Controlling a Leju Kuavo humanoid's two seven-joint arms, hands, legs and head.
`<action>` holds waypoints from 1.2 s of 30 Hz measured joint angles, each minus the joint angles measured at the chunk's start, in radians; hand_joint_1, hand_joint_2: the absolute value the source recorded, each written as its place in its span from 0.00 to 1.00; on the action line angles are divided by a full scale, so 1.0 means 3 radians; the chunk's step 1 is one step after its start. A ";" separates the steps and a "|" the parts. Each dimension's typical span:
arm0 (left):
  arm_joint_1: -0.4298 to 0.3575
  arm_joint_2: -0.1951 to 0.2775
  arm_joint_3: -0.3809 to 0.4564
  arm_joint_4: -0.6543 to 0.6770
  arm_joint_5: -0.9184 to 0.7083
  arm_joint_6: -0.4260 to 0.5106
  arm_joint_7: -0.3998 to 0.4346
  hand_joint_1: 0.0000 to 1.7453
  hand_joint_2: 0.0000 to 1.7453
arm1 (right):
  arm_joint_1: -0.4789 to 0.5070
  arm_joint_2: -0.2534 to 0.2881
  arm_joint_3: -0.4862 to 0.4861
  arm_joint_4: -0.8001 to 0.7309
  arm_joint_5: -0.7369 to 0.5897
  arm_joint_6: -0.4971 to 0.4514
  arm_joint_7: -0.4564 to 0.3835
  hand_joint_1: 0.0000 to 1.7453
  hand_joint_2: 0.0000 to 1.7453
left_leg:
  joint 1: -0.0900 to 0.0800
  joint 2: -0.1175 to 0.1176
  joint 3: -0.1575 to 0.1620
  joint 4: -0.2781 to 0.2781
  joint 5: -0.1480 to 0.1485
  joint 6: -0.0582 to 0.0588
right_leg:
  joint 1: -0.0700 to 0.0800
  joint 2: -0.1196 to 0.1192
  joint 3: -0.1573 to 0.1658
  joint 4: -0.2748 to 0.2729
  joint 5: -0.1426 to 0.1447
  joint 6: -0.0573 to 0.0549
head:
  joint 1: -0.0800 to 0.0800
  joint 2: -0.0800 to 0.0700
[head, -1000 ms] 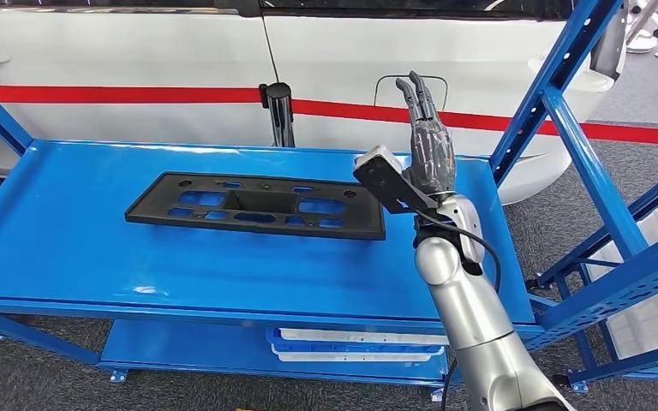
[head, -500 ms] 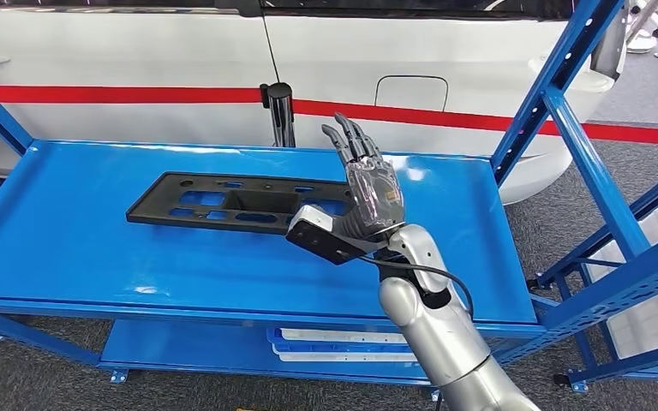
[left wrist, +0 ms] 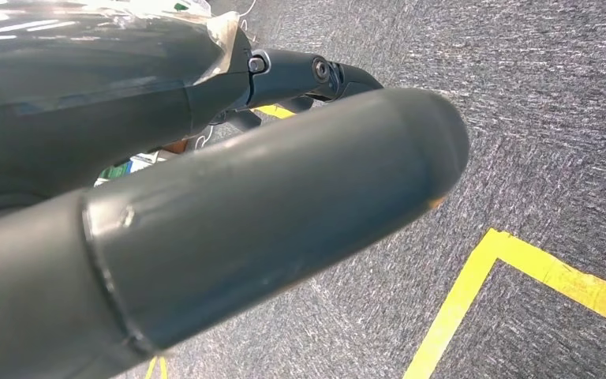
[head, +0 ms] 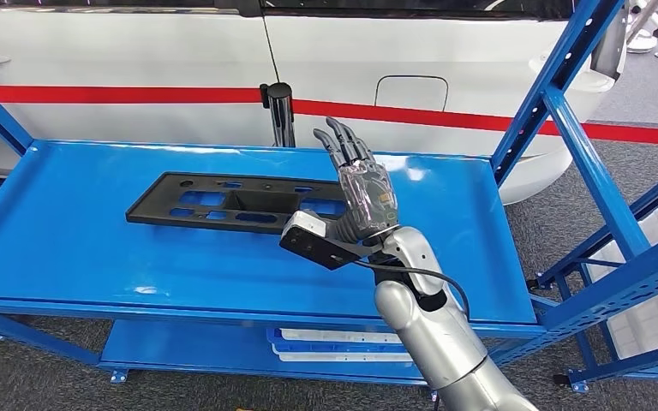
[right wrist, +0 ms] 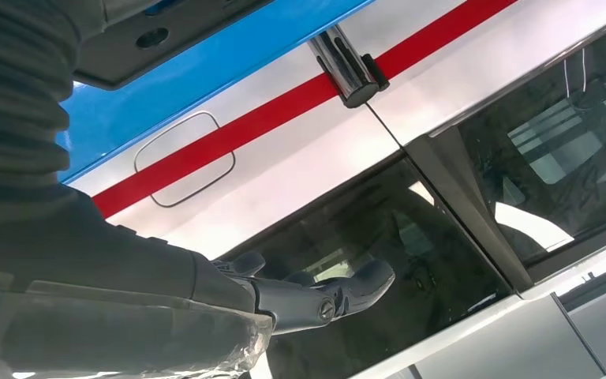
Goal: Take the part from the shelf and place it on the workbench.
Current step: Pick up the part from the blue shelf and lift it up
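The shelf is bright blue, and on it lies a matte black part. Behind the shelf stands a white car with a red barrier belt stretched in front of it. The right hand is dark grey, on a silver arm. Below the shelf, the carpet is speckled grey, crossed by yellow tape.

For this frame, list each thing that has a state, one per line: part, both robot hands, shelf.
Black part: lying flat on the shelf's top deck, not held.
Right robot hand: open, fingers extended, raised over the part's right end.
Left robot hand: hanging over the carpet, holding nothing; fingers unclear.
Blue shelf: upright, carrying the part.
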State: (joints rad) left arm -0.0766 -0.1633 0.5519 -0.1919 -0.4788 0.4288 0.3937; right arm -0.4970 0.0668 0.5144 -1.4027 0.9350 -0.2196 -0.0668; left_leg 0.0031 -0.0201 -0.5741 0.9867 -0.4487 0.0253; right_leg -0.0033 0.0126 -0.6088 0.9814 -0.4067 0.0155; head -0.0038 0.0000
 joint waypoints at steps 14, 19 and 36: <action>0.0004 0.0000 -0.0001 0.0000 0.0000 0.0000 0.0000 0.00 0.00 | 0.0000 0.0000 0.0015 0.0000 0.0000 0.0000 0.0000 0.00 1.00 | 0.0000 0.0000 0.0000 0.0000 -0.0001 -0.0001 | 0.0000 0.0000 0.0000 0.0000 0.0000 0.0000 | 0.0000 0.0000; 0.0000 -0.0035 0.0106 0.0000 0.0303 0.0147 -0.0188 0.00 0.00 | -0.0174 0.0273 0.0182 0.0485 0.0304 0.0287 0.0119 0.00 1.00 | 0.0002 0.0027 0.0000 -0.0004 -0.0009 -0.0012 | 0.0001 0.0027 0.0005 0.0003 0.0001 -0.0003 | 0.0000 0.0000; -0.0022 -0.0125 0.0408 -0.0003 0.0458 0.0201 -0.0820 0.00 0.00 | -0.0843 0.0909 0.1098 0.2355 -0.0234 -0.0169 0.0320 0.00 1.00 | 0.0010 0.0019 0.0010 -0.0002 -0.0008 -0.0025 | 0.0008 0.0024 0.0006 0.0002 -0.0006 -0.0015 | -0.0003 0.0000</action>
State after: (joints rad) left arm -0.0832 -0.2007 0.6743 -0.1926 -0.3412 0.4890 0.1475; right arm -0.7499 0.3393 0.8438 -0.6963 0.8649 -0.2703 0.0292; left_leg 0.0063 -0.0145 -0.5711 0.9861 -0.4511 0.0179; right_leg -0.0010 0.0199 -0.6069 0.9821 -0.4086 0.0111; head -0.0046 0.0000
